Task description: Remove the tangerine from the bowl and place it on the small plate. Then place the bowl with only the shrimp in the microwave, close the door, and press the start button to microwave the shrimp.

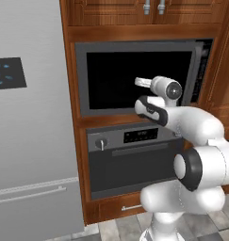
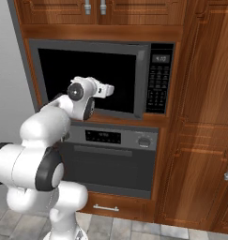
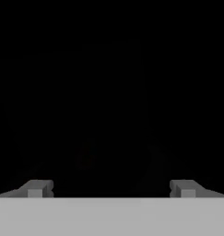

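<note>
There, my two-finger gripper [image 3: 111, 188] stood wide and empty before the dark-windowed grey microwave [image 2: 92, 77]; I couldn't tell where the bowl was. I judged pressing start needed narrowed fingers.

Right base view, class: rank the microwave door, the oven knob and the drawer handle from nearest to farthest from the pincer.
1. microwave door, directly behind the pincer.
2. oven knob, below, to the right.
3. drawer handle, lowest, near the floor.
</note>
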You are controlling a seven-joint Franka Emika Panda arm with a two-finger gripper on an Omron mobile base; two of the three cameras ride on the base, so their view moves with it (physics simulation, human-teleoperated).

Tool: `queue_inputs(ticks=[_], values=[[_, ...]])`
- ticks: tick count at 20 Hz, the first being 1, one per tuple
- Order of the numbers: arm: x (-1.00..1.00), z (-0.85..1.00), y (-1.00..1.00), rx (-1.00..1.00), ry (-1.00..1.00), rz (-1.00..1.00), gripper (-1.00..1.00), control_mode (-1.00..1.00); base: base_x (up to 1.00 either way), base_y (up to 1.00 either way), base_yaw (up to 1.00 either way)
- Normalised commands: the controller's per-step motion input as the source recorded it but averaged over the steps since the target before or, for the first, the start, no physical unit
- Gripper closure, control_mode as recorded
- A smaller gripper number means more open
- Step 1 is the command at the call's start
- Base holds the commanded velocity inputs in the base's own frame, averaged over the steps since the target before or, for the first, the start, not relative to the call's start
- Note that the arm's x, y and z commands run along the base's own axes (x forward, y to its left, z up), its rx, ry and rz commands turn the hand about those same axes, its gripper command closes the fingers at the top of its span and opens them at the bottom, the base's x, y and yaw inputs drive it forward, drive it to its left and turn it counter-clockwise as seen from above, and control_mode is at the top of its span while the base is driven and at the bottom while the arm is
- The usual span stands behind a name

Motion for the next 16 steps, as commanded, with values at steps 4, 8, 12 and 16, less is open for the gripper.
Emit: queue_inputs(ticks=[4,8,12,16], values=[[0.68,0.13,0.00,0.00,-0.07,0.01,-1.00,-1.00,0.00,0.00,0.00],[0.56,0.04,0.00,0.00,0.01,0.02,-1.00,-1.00,0.00,0.00,0.00],[0.12,0.05,-0.15,0.00,0.17,0.00,-1.00,-1.00,0.00,0.00,0.00],[-0.45,0.20,-0.49,0.03,0.16,0.00,-1.00,-1.00,0.00,0.00,0.00]])
